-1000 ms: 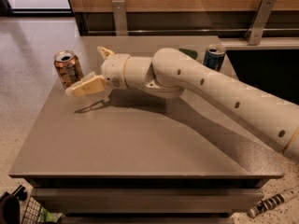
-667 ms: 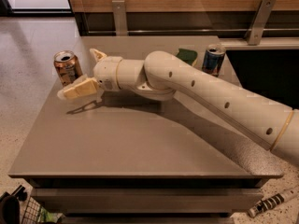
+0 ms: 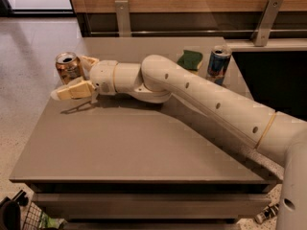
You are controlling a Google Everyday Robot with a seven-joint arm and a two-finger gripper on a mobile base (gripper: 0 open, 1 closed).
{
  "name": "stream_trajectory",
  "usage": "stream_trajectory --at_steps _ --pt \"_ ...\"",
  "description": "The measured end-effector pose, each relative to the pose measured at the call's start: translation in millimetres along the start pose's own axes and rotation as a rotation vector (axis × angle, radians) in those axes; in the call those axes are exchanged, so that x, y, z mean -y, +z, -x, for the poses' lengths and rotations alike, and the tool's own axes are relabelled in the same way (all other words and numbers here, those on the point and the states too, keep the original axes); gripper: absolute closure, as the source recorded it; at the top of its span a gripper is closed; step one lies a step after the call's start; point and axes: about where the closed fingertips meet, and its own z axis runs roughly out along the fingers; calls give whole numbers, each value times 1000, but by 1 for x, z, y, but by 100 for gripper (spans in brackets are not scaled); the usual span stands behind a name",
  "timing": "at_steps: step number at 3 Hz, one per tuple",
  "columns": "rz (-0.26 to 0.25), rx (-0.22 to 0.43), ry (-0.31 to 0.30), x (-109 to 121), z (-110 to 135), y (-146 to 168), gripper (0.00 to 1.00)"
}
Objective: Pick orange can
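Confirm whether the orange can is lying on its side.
No, the orange can stands upright, with the end effector open beside it.

Smooth cream-white tubular arm (image 3: 206,99) with small dark holes and thin tan joint bands; the end effector (image 3: 68,76), at the tabletop's (image 3: 134,147) far-left edge, has tan fingers (image 3: 72,90).

The gripper (image 3: 70,76) is low at the table's (image 3: 120,147) far left corner, its two fingers (image 3: 72,91) spread on both sides of the upright orange can (image 3: 68,67).
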Motion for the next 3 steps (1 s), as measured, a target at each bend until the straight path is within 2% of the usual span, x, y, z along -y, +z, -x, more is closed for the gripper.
stream_trajectory --at_steps 3 --pt "20 7 4 -5 0 7 85"
